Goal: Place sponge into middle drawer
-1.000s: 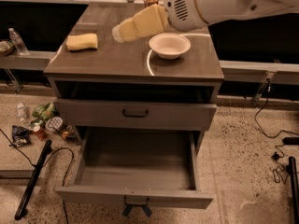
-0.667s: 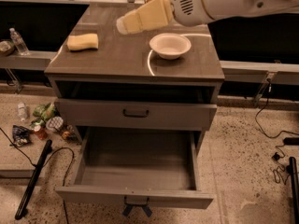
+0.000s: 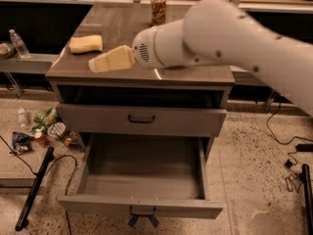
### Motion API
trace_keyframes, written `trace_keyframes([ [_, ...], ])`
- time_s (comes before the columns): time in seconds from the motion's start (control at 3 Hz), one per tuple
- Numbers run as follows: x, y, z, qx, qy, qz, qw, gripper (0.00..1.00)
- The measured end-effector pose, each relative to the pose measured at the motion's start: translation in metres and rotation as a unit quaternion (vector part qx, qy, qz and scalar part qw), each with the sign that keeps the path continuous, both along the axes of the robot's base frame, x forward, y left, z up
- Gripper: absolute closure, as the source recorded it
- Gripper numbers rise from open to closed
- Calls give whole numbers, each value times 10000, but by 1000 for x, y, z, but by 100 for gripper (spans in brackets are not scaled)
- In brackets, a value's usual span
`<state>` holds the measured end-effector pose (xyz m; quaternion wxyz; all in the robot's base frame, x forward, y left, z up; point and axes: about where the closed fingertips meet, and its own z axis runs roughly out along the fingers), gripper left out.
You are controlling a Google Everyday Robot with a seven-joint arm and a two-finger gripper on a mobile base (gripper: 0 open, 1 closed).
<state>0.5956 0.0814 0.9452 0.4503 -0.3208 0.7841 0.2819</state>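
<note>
The yellow sponge lies on the grey cabinet top, at its left side. My gripper hangs over the front left part of the top, just right of and in front of the sponge, pointing left, not touching it. The big white arm reaches in from the right and hides the white bowl. The middle drawer stands pulled out below, its bare grey floor showing, with a dark handle on its front panel.
A drinks can stands at the back of the top. Above the open drawer is a shut drawer front with a curved black handle. Snack packets and bottles litter the floor at left. A black pole and cables lie on the floor.
My gripper has moved left and down, from over the middle of the top to just beside the sponge. The arm now covers the bowl. The view of the cabinet is unchanged.
</note>
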Motion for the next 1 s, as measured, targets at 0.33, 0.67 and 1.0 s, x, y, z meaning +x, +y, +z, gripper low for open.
trace_keyframes([
  [0.33, 56, 43, -18, 179, -502, -287, 9982, 0],
  [0.67, 99, 62, -28, 230, -729, -611, 9952, 0],
  [1.0, 109, 72, -26, 207, -760, -645, 9948, 0],
])
